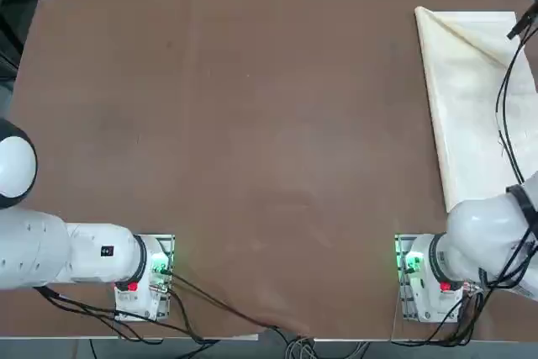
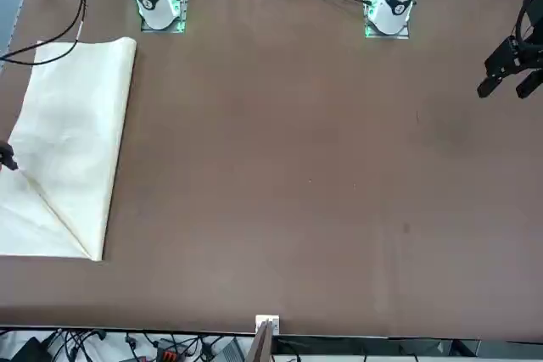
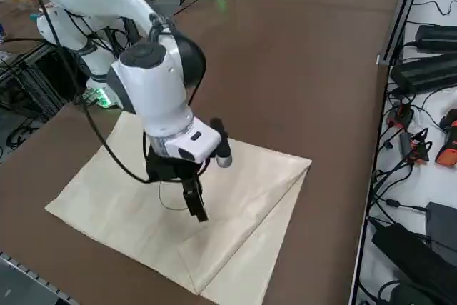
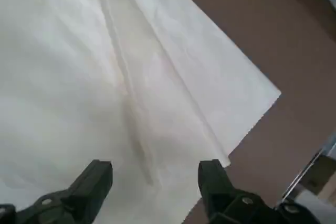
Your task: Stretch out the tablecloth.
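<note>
The tablecloth (image 1: 471, 107) is a cream-white sheet lying folded at the table's right side, with a corner turned over in a diagonal crease at its far end. It also shows in the front view (image 2: 76, 125) and the right side view (image 3: 107, 205). My right gripper (image 3: 198, 212) hangs a little above the tablecloth, pointing down over the area near the diagonal fold. In the wrist view the right gripper (image 4: 155, 174) is open, with nothing between its black fingers (image 4: 97, 177), and the tablecloth (image 4: 157, 77) with its layered edges lies below.
The brown tabletop (image 1: 252, 124) stretches bare to the left of the cloth. Beyond the table's far edge lie cables and power bricks (image 3: 428, 69) behind a metal frame rail (image 3: 396, 12). The parked left gripper (image 2: 513, 65) hovers at the opposite side.
</note>
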